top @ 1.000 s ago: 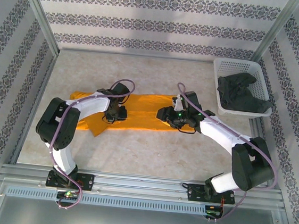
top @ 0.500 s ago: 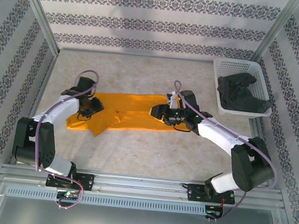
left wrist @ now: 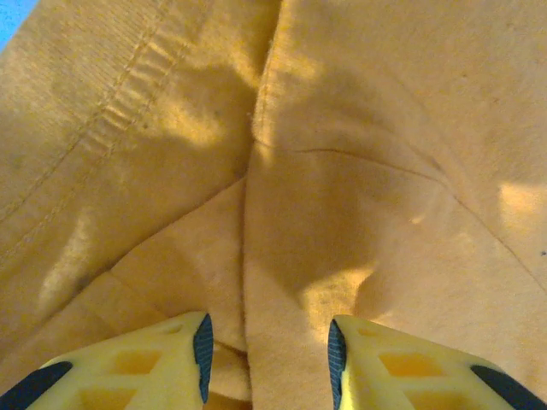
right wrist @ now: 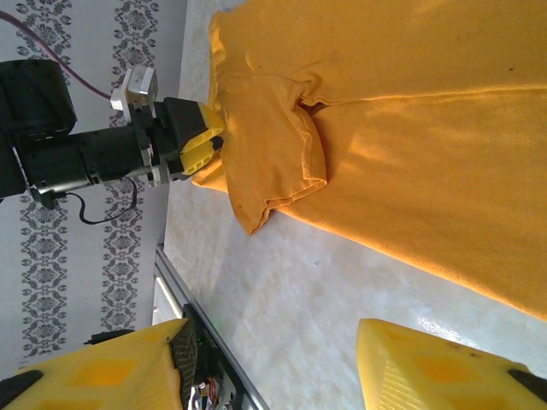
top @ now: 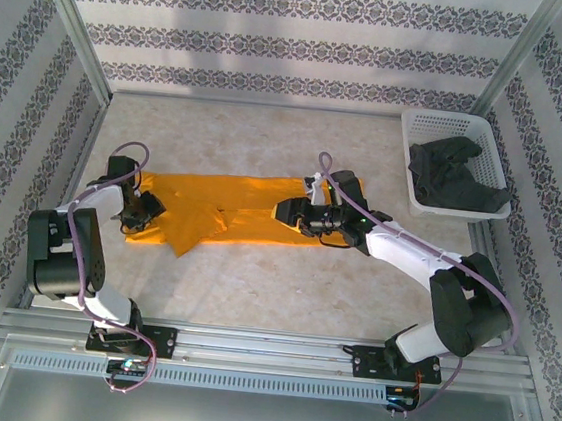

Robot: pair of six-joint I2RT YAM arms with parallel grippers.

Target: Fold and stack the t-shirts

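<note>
Left wrist view: my left gripper is open over the left end of the long shirt; my right gripper, open and empty, is mid-shirt.

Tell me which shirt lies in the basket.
The dark grey shirt, crumpled in the white basket; the orange shirt lies spread on the table.

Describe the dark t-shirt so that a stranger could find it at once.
At the far right corner of the table stands a white lattice basket. The charcoal t-shirt lies crumpled inside it; the orange-yellow t-shirt lies spread on the tabletop instead.
</note>
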